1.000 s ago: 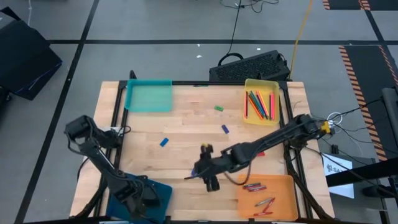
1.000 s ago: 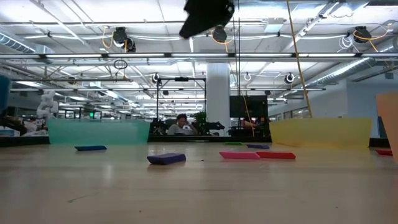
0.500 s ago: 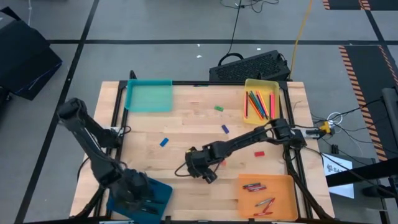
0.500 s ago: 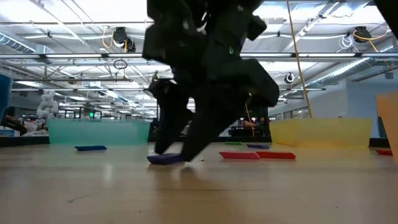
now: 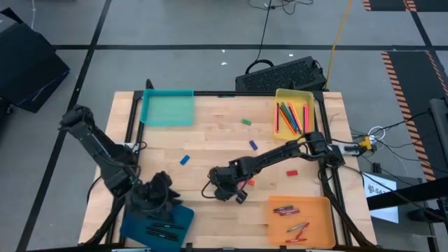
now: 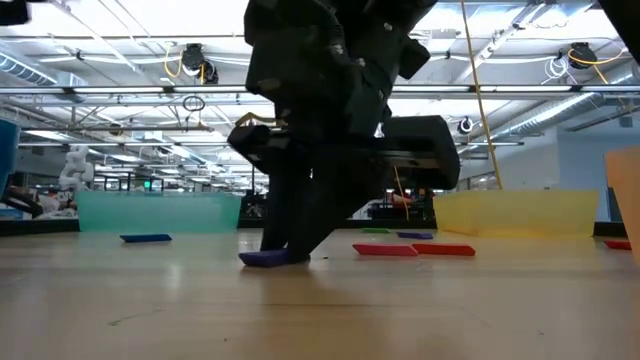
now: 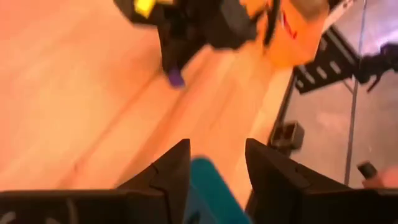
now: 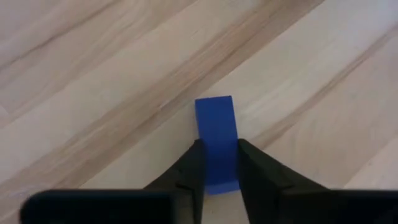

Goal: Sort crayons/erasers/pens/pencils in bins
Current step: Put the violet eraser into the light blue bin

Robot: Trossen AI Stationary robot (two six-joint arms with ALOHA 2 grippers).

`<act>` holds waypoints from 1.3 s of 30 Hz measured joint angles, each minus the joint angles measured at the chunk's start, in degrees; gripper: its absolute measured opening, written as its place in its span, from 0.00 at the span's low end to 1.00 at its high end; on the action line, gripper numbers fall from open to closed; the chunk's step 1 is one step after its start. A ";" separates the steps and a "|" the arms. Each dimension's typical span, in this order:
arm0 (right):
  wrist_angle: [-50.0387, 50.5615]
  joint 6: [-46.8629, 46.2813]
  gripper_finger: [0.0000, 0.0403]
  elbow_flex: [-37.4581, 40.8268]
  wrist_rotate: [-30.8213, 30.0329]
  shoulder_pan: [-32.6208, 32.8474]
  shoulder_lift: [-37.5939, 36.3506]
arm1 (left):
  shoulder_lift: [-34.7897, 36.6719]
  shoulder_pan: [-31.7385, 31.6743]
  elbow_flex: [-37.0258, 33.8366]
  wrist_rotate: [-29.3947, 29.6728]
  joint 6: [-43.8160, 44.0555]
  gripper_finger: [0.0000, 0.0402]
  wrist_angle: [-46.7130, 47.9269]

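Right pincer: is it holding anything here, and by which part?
The right pincer is closed on a blue eraser lying on the table, fingers on its two long sides at the near end. The left pincer holds nothing.

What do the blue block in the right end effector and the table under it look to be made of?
The blue eraser between the right end effector's fingers looks like matte rubber or soft plastic: flat even colour, no glare, crisp edges. I cannot tell which.

The table looks like pale wood in butcher-block strips, with visible grain lines and a smooth, faintly satin finish.
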State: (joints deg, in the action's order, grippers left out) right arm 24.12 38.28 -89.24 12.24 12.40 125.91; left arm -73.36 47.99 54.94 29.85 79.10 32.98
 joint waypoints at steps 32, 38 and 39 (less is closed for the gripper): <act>6.49 -10.96 0.10 0.73 -34.72 -4.63 -42.20 | 1.49 -44.22 0.02 -19.17 -21.40 0.73 -39.19; 6.62 -10.34 0.10 0.74 -34.63 -11.11 -41.71 | 1.49 -52.73 0.02 -25.68 -25.35 0.73 -40.62; 6.82 -10.33 0.10 0.75 -34.54 -12.05 -41.62 | 1.49 -53.88 0.02 -26.11 -25.90 0.73 -40.62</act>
State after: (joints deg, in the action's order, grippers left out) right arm 30.94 27.95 -88.49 -22.29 0.34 84.29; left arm -71.88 -5.88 54.96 3.74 53.20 -7.64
